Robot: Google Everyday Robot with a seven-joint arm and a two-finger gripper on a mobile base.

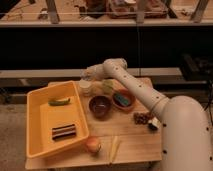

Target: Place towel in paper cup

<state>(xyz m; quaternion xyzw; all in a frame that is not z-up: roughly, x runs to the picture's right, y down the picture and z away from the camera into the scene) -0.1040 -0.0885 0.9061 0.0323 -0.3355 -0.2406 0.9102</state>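
table: light wood top point(135, 142), small, square-ish, sits centre of view
floor: grey, speckled, visible left of table point(12, 127)
behind table: low pale ledge point(35, 74) running left to right, dark band above it
upper level: long pale rail point(65, 22), grey posts point(52, 10) standing on it
beyond rail: wooden surface with clutter, too blurred to identify
right side: dark boxy shape point(197, 67)
light: warm, dim, yellowish cast

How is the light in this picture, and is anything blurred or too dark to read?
Camera view: warm, dim light; table and yellow tray lit, the background under the shelf nearly black. All is soft; the gripper, above the paper cup at the table's far edge, is blurred.
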